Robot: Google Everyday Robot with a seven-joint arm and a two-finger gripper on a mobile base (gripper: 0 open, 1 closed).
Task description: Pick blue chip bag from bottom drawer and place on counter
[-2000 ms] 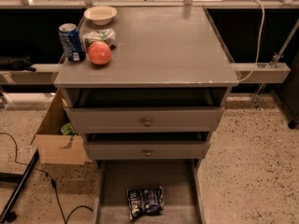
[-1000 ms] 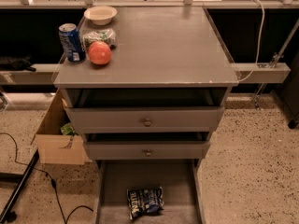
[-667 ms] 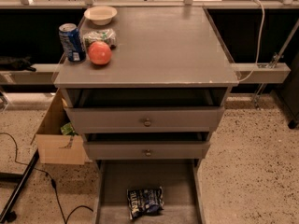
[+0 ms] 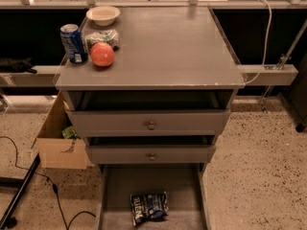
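Note:
The blue chip bag (image 4: 149, 206), crumpled dark-blue foil with white lettering, lies on the floor of the bottom drawer (image 4: 182, 190), which is pulled out at the foot of the cabinet. Above it the two upper drawers with round knobs are partly pulled out. The grey counter (image 4: 163, 47) spans the cabinet top, bare on its middle and right. My gripper is not in the camera view.
On the counter's left rear stand a blue soda can (image 4: 73, 43), a red-orange apple (image 4: 102, 54), a green-and-white packet (image 4: 102, 36) and a pale bowl (image 4: 103, 15). A cardboard box (image 4: 60, 140) sits on the floor left of the cabinet, with black cables nearby.

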